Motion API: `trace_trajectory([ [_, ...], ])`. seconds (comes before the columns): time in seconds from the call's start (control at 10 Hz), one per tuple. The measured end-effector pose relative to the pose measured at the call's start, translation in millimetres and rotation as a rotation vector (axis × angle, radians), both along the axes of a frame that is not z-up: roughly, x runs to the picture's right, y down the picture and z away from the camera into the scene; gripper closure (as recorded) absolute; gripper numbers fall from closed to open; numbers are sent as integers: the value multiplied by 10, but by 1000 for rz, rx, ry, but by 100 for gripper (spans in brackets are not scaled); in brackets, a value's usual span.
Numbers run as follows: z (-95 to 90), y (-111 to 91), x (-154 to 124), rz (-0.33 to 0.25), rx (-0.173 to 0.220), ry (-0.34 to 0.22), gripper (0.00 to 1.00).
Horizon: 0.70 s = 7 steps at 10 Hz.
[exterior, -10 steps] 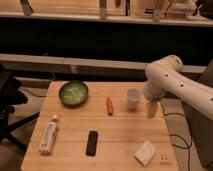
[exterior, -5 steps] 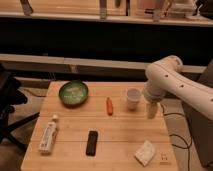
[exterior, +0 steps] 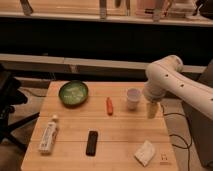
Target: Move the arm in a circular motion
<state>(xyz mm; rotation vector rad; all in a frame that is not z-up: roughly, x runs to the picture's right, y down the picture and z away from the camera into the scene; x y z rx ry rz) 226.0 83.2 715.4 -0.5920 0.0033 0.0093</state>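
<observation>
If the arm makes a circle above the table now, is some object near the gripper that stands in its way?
Yes, possibly. The gripper hangs over the table's right side, and the white cup stands just left of it. The carrot lies further left.

One green bowl (exterior: 73, 93); one carrot (exterior: 109, 105); one white cup (exterior: 133, 98); one bottle (exterior: 48, 134); one black remote (exterior: 92, 142); one crumpled cloth (exterior: 146, 152).

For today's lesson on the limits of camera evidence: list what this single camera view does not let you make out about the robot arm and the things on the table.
- The gripper, at the table's right side beside the white cup: too small and blurred to read.
- The arm: its base runs off the right edge.
- The bottle: label too blurred to read.
- The green bowl: contents indistinct.
</observation>
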Motion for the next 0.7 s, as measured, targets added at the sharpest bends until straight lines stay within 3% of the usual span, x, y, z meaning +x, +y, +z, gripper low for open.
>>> trace_trajectory([
  [0.7,12,2,-28,-6,-4,-1,20],
])
